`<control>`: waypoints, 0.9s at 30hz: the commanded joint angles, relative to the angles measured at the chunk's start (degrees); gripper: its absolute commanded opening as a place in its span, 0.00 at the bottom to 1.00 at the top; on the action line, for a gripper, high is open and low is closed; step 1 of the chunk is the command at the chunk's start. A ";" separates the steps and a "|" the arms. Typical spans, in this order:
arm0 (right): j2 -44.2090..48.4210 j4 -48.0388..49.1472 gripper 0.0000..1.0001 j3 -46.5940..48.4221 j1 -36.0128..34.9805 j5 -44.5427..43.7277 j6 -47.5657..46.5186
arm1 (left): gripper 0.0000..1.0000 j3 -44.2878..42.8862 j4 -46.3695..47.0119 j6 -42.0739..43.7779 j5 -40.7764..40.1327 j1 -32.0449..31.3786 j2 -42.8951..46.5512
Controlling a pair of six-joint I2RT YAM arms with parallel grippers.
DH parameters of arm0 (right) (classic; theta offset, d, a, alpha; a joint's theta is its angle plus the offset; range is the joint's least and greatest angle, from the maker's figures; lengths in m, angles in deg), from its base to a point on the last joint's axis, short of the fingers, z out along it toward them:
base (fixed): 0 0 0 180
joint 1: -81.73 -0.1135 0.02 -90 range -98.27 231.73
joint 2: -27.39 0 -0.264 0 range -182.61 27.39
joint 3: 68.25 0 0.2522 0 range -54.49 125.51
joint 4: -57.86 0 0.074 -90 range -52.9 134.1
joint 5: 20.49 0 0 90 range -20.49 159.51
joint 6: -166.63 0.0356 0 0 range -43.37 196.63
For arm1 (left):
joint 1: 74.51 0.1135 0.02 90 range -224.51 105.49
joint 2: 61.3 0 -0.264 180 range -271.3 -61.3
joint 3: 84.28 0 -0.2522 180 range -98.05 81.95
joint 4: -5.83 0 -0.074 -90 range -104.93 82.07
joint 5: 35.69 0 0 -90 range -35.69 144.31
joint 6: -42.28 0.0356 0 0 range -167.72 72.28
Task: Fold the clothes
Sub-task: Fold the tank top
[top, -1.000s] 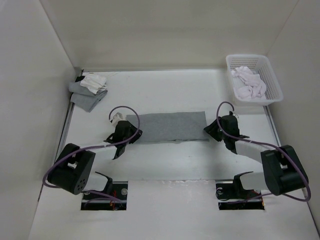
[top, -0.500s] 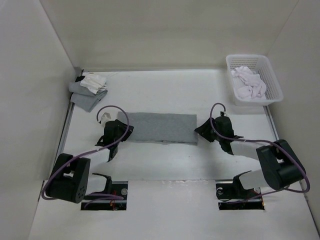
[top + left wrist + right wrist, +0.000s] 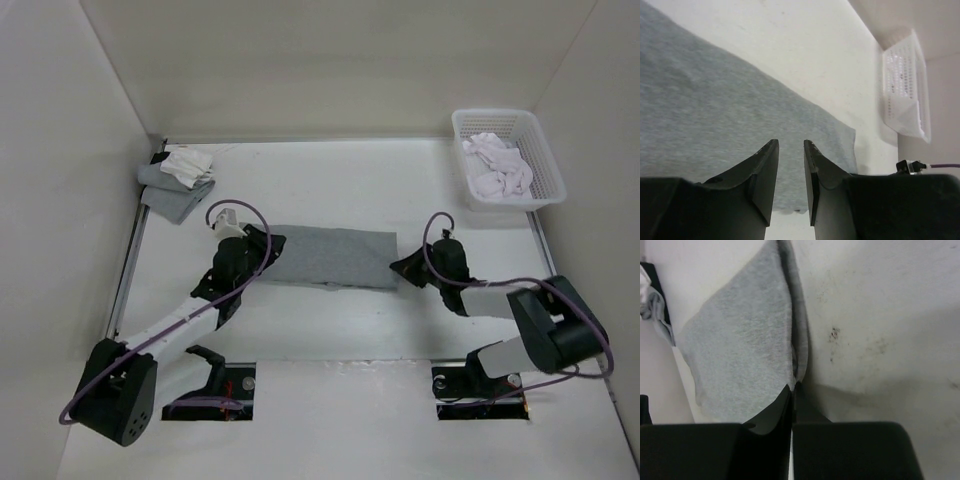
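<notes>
The light-grey T-shirt lies mid-table as a long, flat band running left to right, its far edge fairly straight and its near edge showing a small step where layers overlap. The left gripper sits at the band's left end; from its wrist camera the two dark fingers stand a narrow gap apart over the grey knit, with cloth showing through the gap and nothing caught between them. The right gripper sits at the opposite end, and here the jaws are pressed together – the shirt's doubled right edge runs straight down into the tips, so it has that edge pinched, with a soft shadow on the table just beside it. In the far right corner a white perforated basket holds crumpled white garments, well apart from the shirt. In the far left corner a thicker grey cloth lies folded with a white cloth on top – near the left arm, but not touching the shirt.
</notes>
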 commanded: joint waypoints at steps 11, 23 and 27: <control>35.36 -36.11 0.01 13.18 -3.24 -19.16 -15.50 | 0.29 -6.57 1.66 2.86 -3.47 -11.62 -1.93; 2.09 -44.65 0.06 45.44 -29.26 -29.10 -21.41 | 0.31 -5.08 -2.81 3.04 -2.16 -7.06 7.19; -11.63 -45.62 0.20 55.11 -33.83 -28.93 -20.10 | 0.33 -3.68 -4.92 2.95 -0.49 -3.46 11.24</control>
